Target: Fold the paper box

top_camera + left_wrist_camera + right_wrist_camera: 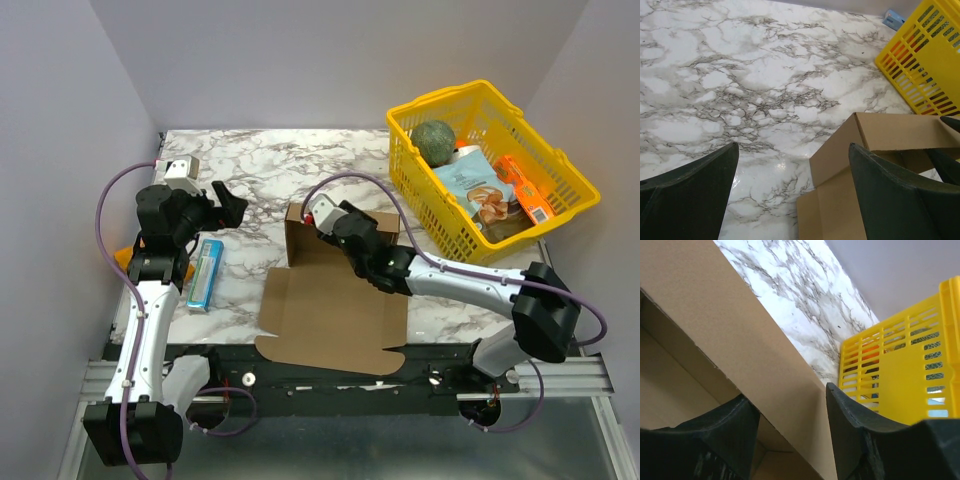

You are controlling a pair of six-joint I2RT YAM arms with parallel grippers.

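Note:
The paper box (330, 310) is a brown cardboard sheet lying mostly flat at the near middle of the table, with its back wall (300, 235) folded upright. My right gripper (325, 222) reaches over that wall. In the right wrist view its jaws stand open, one finger on either side of the raised cardboard wall (715, 315), right gripper (786, 391). My left gripper (232, 205) hovers wide open to the left of the box, holding nothing. In the left wrist view the left gripper (794, 146) frames marble table and the box corner (880, 135).
A yellow basket (560, 170) with groceries stands at the back right, close behind the box's wall (905, 365) (925, 65). A small blue-green carton (205, 272) lies on the marble left of the box, below my left arm.

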